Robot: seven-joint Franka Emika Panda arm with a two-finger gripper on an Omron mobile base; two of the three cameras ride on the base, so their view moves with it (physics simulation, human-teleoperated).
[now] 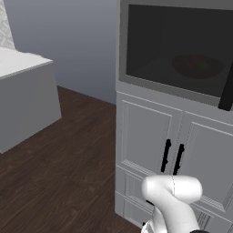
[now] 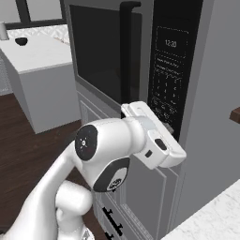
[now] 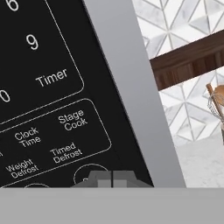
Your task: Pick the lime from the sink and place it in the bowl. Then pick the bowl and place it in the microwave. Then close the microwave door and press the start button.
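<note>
Looking through the left base view, you see the microwave door (image 1: 175, 45) shut, with the bowl (image 1: 196, 66) dimly visible behind its dark glass; the lime inside is too faint to confirm.

Turn to the right base view: your gripper (image 2: 172, 132) sits against the lower part of the microwave's (image 2: 213, 93) control panel (image 2: 171, 70), right of the door handle (image 2: 125, 51).

From the hand view, the fingertips (image 3: 105, 179) are pressed together, holding nothing, right at a round button outline (image 3: 89, 173) beneath the "Timed Defrost" key. The start button likely lies straight ahead of the tips, so your press is a short push forward.
</note>
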